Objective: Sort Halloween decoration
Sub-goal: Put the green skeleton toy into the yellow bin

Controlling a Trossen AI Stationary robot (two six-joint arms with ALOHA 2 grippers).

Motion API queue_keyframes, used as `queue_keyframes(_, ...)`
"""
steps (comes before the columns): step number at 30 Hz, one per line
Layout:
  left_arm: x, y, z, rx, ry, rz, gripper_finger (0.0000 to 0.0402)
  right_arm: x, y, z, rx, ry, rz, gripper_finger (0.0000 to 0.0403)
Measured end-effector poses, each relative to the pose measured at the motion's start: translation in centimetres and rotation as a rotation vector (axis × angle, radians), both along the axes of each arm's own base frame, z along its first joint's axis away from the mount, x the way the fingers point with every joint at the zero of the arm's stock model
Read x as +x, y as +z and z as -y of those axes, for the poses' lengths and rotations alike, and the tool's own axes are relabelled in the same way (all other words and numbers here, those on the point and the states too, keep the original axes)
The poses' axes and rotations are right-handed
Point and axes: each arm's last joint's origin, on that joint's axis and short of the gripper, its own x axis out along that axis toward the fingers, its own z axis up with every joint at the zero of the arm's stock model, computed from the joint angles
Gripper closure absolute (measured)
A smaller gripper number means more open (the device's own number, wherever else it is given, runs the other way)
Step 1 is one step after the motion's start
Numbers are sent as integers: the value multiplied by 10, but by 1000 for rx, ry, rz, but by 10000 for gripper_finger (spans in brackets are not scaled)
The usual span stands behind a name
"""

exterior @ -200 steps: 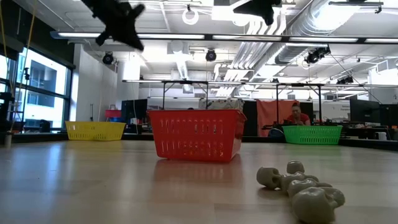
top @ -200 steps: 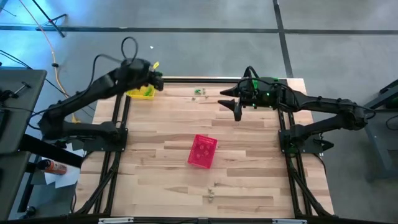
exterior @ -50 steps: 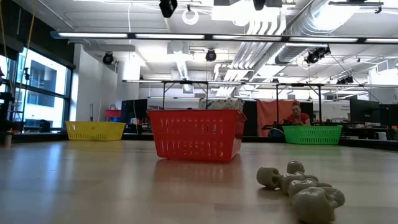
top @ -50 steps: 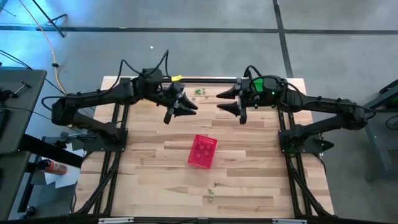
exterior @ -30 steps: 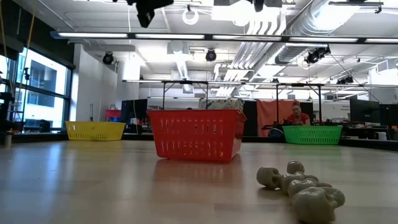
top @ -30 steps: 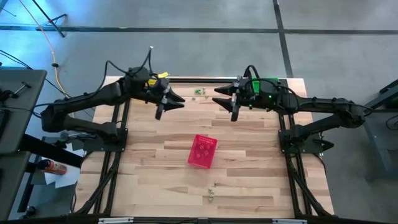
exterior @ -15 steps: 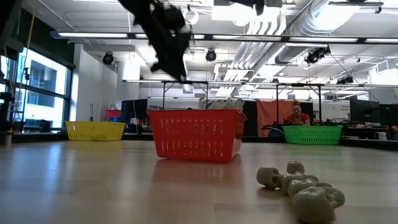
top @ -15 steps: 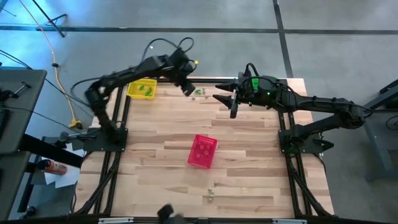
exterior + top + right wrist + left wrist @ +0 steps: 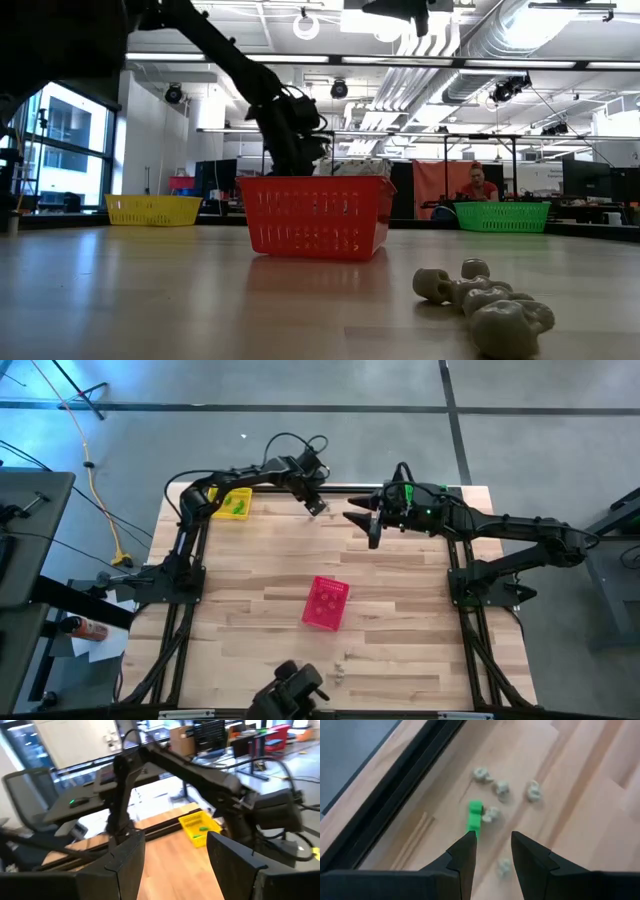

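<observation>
A green trinket (image 9: 475, 816) and several pale trinkets (image 9: 501, 787) of the Halloween decoration lie on the wood by the table's far edge. My left gripper (image 9: 492, 851) hangs open just above them, pointing steeply down, at the far middle (image 9: 316, 508). One pale trinket (image 9: 503, 866) shows below the gap between its fingers. My right gripper (image 9: 362, 528) stands open, higher up and to the right, with nothing between its fingers (image 9: 127, 855). More pale trinkets (image 9: 480, 300) lie near the front edge.
A pink mesh basket (image 9: 326, 602) stands mid-table. The yellow basket (image 9: 232, 503), with green pieces in it, is at the far left corner. A green basket (image 9: 502, 216) is at the far right. A dark object (image 9: 290, 695) shows at the near edge.
My left gripper has swung from the far left toward the table's far middle and come down over the trinket cluster. It has tipped from slanting downward to pointing steeply down. A dark object has come in at the near edge.
</observation>
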Motion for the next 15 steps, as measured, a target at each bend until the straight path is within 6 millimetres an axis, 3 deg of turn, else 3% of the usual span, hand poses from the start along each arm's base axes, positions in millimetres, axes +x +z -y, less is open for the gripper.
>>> queue_keyframes(10, -1, -35, -14, 6, -51, -43, 291, -1, 0, 2, 84, -95, 28, 194)
queue_keyframes(15, -1, -41, -17, 6, -60, -49, 291, -1, 1, 2, 83, -93, 38, 194)
